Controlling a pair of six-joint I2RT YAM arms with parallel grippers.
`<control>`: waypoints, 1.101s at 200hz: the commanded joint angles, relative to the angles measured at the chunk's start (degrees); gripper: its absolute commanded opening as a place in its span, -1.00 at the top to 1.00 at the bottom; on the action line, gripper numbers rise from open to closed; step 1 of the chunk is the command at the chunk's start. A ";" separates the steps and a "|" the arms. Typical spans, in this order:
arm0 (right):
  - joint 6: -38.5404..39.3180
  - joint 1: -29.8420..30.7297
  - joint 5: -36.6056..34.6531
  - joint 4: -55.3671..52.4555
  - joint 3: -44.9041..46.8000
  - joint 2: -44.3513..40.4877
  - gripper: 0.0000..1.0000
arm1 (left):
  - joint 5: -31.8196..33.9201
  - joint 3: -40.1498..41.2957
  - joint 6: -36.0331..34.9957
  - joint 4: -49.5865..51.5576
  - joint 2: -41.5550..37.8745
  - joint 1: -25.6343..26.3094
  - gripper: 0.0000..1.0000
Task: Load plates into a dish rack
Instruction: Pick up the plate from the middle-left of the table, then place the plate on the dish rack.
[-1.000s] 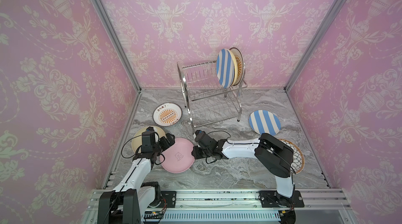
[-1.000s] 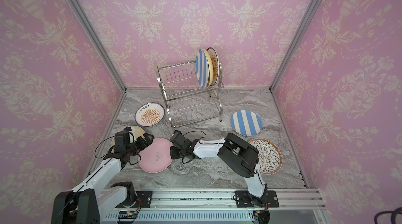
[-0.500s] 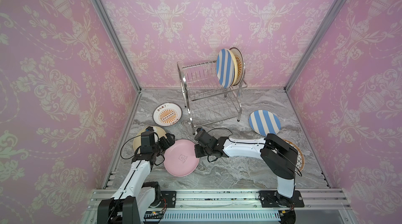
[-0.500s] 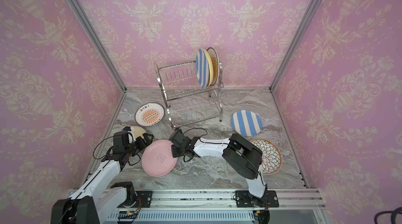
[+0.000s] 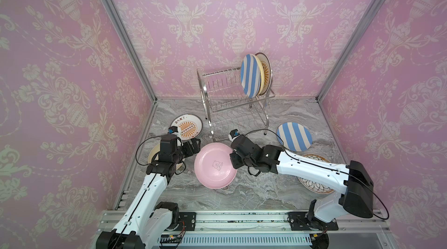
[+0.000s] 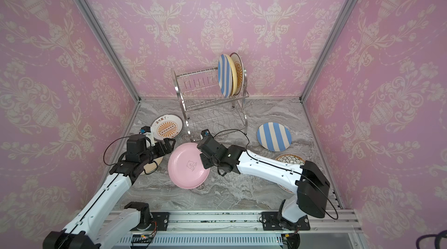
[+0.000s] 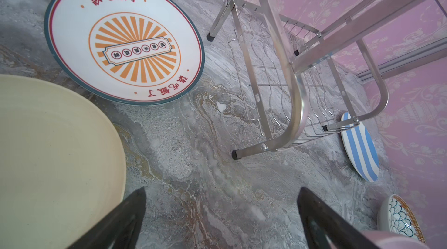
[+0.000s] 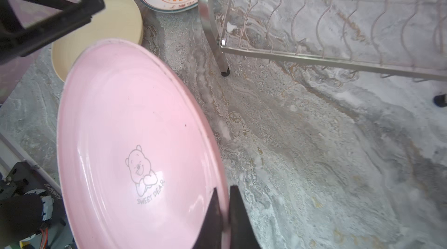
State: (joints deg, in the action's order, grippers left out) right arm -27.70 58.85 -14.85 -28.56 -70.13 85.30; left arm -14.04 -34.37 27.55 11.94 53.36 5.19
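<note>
Pink plate (image 5: 215,165) tilts over the marble counter (image 5: 254,194), its rim pinched by the right jaws; the left jaws stand spread just beside it

The dish rack (image 5: 233,103) stands upper centre on the surface (image 5: 242,194), with 3 racked plates (image 5: 250,76) upright at the right end of its upper shelf. The left plate (image 5: 185,129) and right plate (image 5: 294,136) lie either side of it. The lower-left plate (image 5: 152,157) and lower-right plate (image 5: 313,158) lie under the arms. Between those the centre plate (image 5: 215,165) tilts, with the right end effector (image 5: 234,163) on its right rim and the left end effector (image 5: 196,145) beside its upper left.
</note>
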 commanded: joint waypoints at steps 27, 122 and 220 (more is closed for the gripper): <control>7.92 1.17 -13.26 -18.29 -10.32 -11.10 1.00 | -4.66 -4.52 -6.43 -5.49 2.97 0.91 -0.99; 28.77 1.52 -41.97 -4.52 -33.19 -6.49 1.00 | -12.47 -9.22 -3.85 -18.67 8.36 2.15 -0.99; 56.05 -5.44 -50.13 24.75 -48.13 11.55 1.00 | -11.49 -8.35 -7.31 -15.50 5.69 4.39 -0.99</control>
State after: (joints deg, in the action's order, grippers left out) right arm 17.47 53.76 -59.51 -16.40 -111.94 92.71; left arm -25.78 -43.22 21.65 -3.09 60.55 8.97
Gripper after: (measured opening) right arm 0.072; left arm 0.994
